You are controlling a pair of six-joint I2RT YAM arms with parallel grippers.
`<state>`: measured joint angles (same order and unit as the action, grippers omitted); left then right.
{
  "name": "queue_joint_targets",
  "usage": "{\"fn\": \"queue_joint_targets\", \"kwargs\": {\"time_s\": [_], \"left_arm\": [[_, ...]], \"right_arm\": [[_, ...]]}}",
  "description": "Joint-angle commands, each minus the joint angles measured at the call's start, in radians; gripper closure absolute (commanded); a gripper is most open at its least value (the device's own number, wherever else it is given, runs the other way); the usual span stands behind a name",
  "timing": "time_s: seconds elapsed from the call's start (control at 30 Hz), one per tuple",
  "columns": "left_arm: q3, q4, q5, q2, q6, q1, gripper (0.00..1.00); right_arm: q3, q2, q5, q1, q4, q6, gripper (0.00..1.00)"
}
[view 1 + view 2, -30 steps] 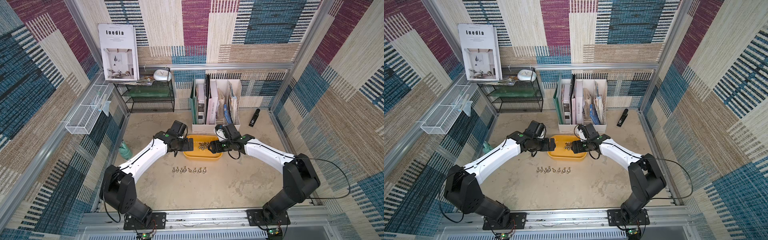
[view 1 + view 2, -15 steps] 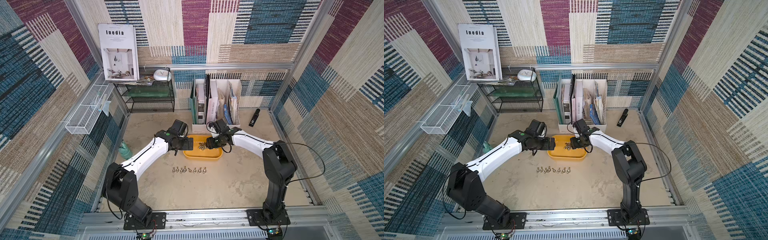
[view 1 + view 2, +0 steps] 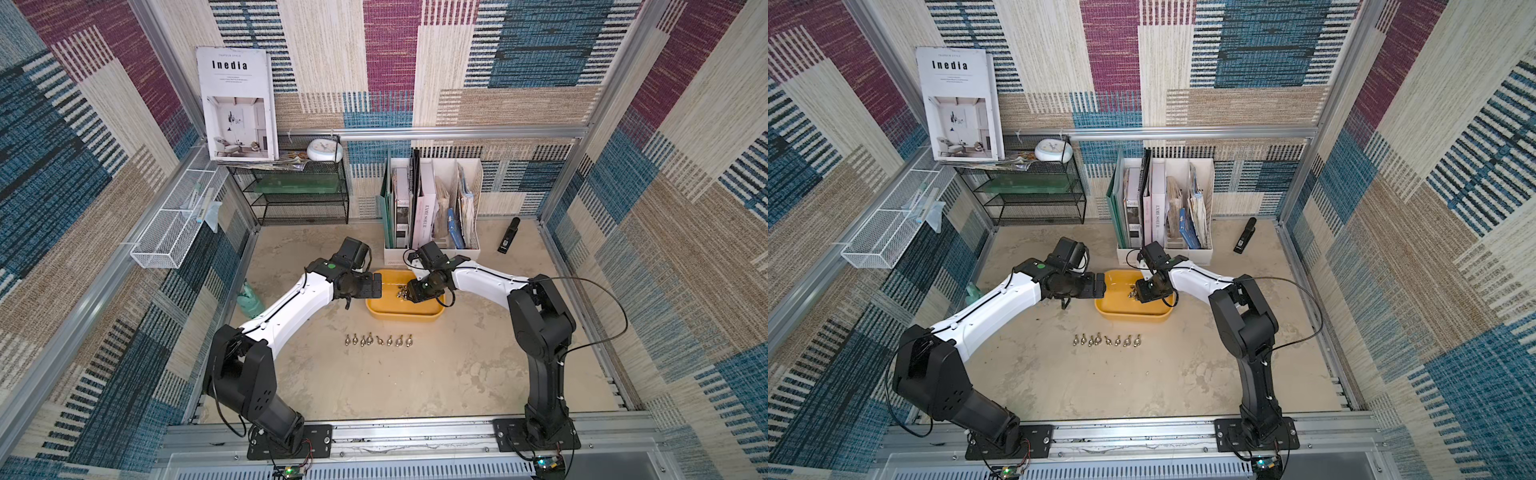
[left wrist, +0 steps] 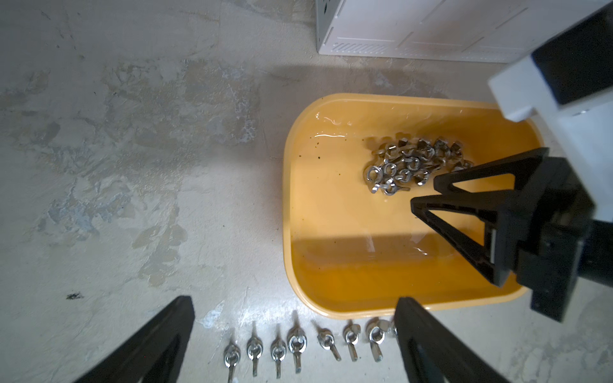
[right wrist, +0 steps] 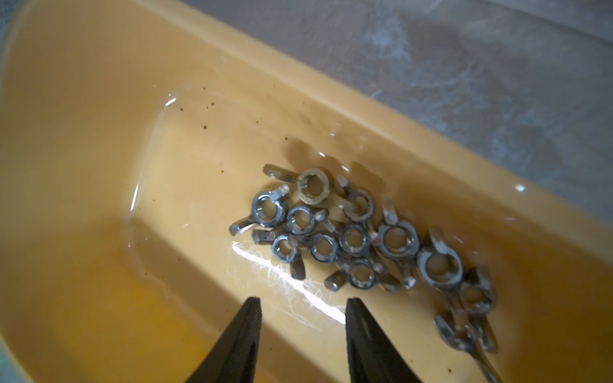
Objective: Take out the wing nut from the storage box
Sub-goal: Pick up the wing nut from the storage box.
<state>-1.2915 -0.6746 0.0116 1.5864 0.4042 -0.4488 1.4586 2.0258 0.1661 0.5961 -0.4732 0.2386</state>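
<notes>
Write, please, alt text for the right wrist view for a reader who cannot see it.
A cluster of silvery wing nuts lies in the yellow-orange storage box, near one long wall. The right gripper hovers just short of it, black fingertips apart with nothing between them. Mottled grey table shows past the rim.

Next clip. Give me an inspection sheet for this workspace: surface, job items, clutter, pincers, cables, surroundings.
Surface: table, mottled beige, stained.
Job's things: storage box holds a pile of wing nuts; a row of wing nuts lies on the table in front of it.
Clutter: file holder behind the box; black stapler-like item; green object by the left arm.
Pincers: left pincer open, at the box's end; right pincer open inside the box, nothing between its fingers.
Cables: black cable loops off the right arm.
Surroundings: patterned walls, black mesh rack, white wire basket.
</notes>
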Motion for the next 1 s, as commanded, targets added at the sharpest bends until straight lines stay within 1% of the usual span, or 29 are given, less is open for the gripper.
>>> {"fn": "queue_joint_targets", "kwargs": {"time_s": [0.0,0.07,0.43,0.83,0.97], "left_arm": [[-0.006,0.001,0.002,-0.002,-0.007,0.007,0.01],[-0.008,-0.001,0.001,0.001,-0.007,0.010,0.01],[-0.017,-0.008,0.000,0.007,-0.005,0.020,0.01],[-0.012,0.004,-0.012,0.002,-0.005,0.019,0.01],[-0.012,0.009,-0.024,0.006,-0.007,0.021,0.01]], "right_arm": [[0.017,0.013,0.022,0.004,-0.008,-0.020,0.56],[0.023,0.018,0.027,0.003,-0.008,-0.024,0.57],[0.042,0.045,0.046,0.004,-0.015,-0.032,0.58],[0.010,-0.033,0.008,0.004,-0.025,-0.027,0.54],[0.026,-0.018,0.004,-0.001,-0.057,-0.051,0.54]]}}
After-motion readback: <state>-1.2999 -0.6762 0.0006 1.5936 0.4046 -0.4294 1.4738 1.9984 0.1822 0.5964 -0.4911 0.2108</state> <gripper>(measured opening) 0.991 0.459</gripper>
